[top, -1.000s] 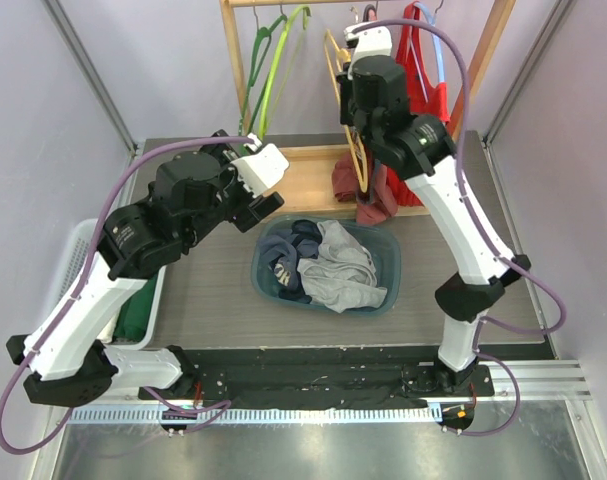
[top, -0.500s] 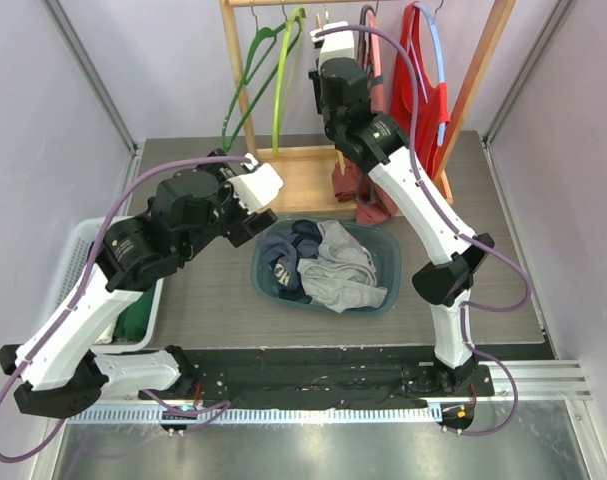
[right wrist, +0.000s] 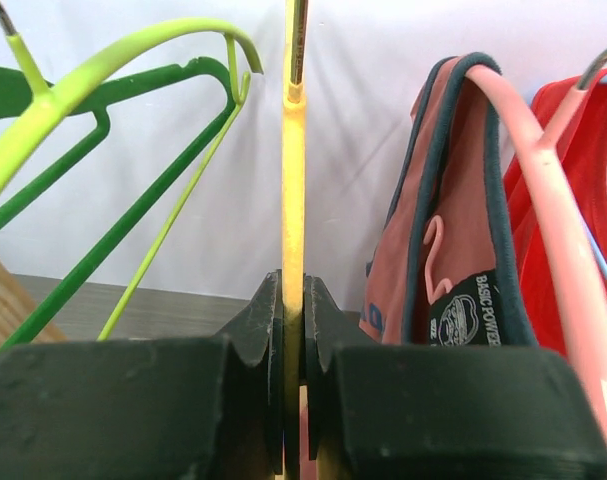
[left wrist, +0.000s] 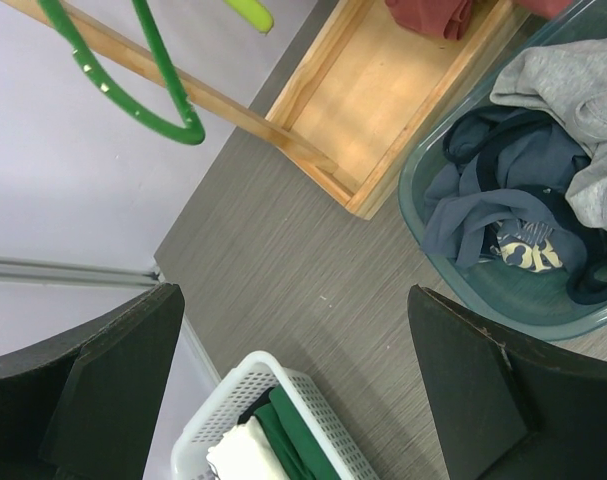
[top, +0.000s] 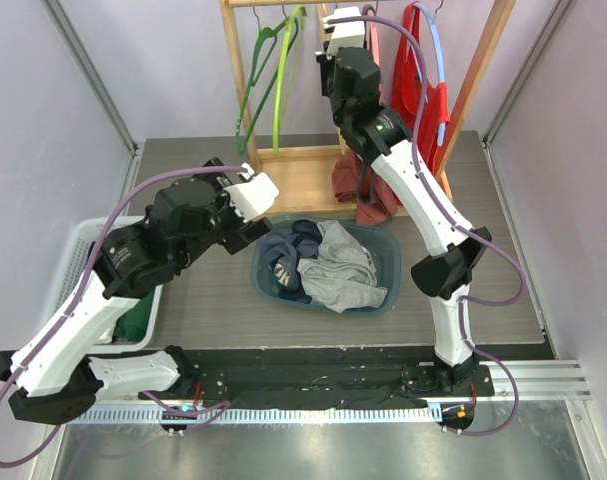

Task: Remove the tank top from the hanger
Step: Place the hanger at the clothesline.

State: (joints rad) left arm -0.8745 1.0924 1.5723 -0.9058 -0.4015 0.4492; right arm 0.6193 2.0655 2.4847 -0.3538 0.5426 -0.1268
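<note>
My right gripper (top: 337, 42) (right wrist: 293, 300) is raised at the clothes rack and shut on a bare yellow hanger (right wrist: 293, 190), which stands upright with its metal hook at the top. Just right of it hangs a salmon tank top with dark trim (right wrist: 453, 230) on a pink hanger (right wrist: 548, 210). A red tank top (top: 415, 85) (right wrist: 588, 160) hangs further right on a blue hanger (top: 439, 60). My left gripper (top: 255, 212) (left wrist: 293, 380) is open and empty, above the table left of the teal bin.
A dark green hanger (top: 253, 85) and a lime hanger (top: 283, 70) hang at the rack's left. The teal bin (top: 385, 298) holds grey and navy clothes. A white basket (top: 78, 262) (left wrist: 283, 385) holds green cloth. Dark red clothes (top: 368, 190) lie on the wooden rack base (top: 303, 180).
My right arm has swung the yellow hanger forward and left, from in front of the red tank top to the rail. My left arm has drawn slightly back and down.
</note>
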